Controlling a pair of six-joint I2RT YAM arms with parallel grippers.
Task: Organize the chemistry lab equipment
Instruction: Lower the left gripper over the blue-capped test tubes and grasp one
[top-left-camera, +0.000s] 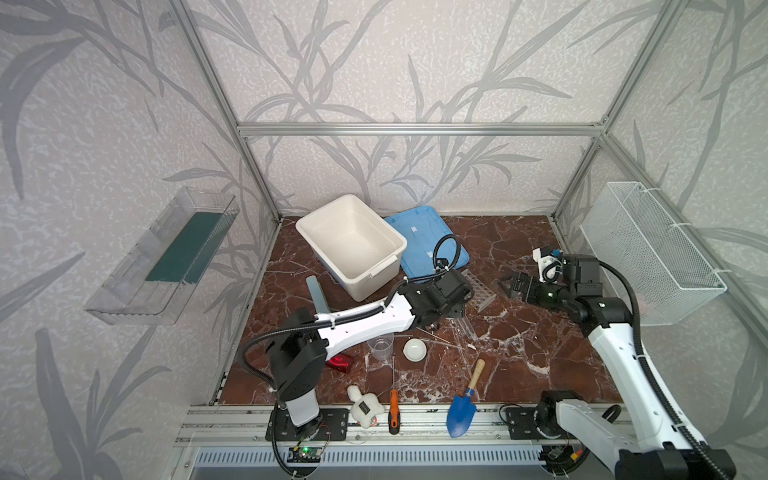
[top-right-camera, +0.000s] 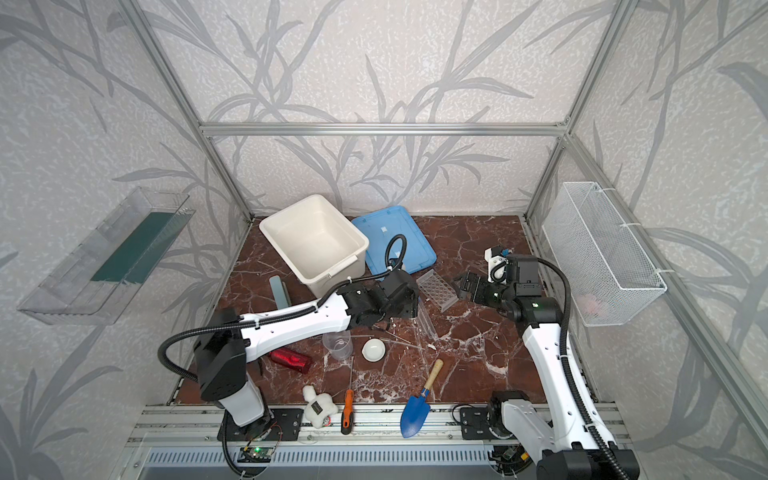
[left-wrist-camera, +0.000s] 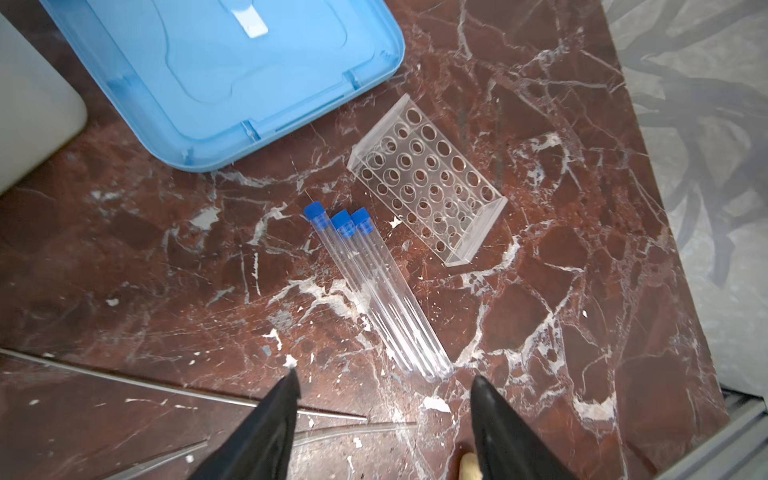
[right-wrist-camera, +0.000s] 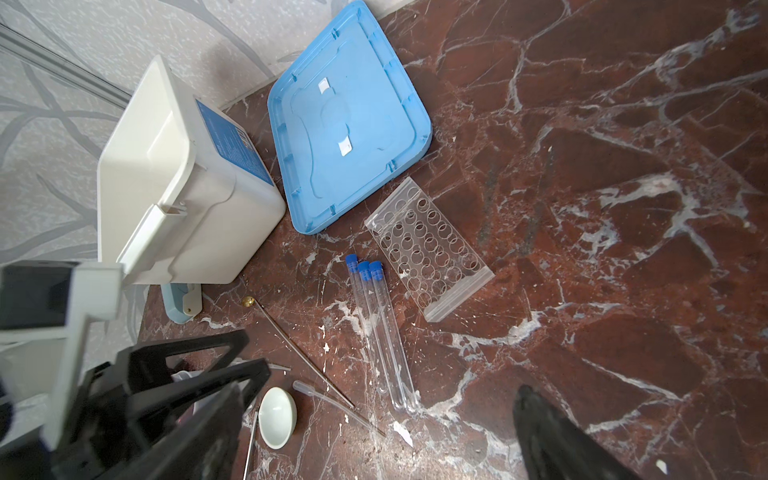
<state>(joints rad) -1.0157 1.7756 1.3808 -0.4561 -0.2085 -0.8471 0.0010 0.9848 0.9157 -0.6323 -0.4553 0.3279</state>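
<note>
1. Left gripper (left-wrist-camera: 385, 377): jaws apart, holding nothing; three test tubes (left-wrist-camera: 374, 282) lie just ahead of its fingertips, with the rack (left-wrist-camera: 428, 183) beyond them.
2. Right gripper (top-left-camera: 506, 286): wide, empty, rack ahead.

We list, on the red marble tabletop (top-left-camera: 519, 353):
- one white tub (top-left-camera: 353, 241), open, at the back
- one blue lid (top-left-camera: 419, 237), flat, just beside the tub
- one red see-through item (top-left-camera: 340, 362), near the left edge
- at the front edge, side by side: one white soft toy (top-left-camera: 365, 407), one orange-handled screwdriver (top-left-camera: 394, 409), one blue trowel (top-left-camera: 461, 413) with wooden handle

On the walls we note a wire basket (top-left-camera: 648, 249) at right and a clear shelf (top-left-camera: 166, 257) at left.
</note>
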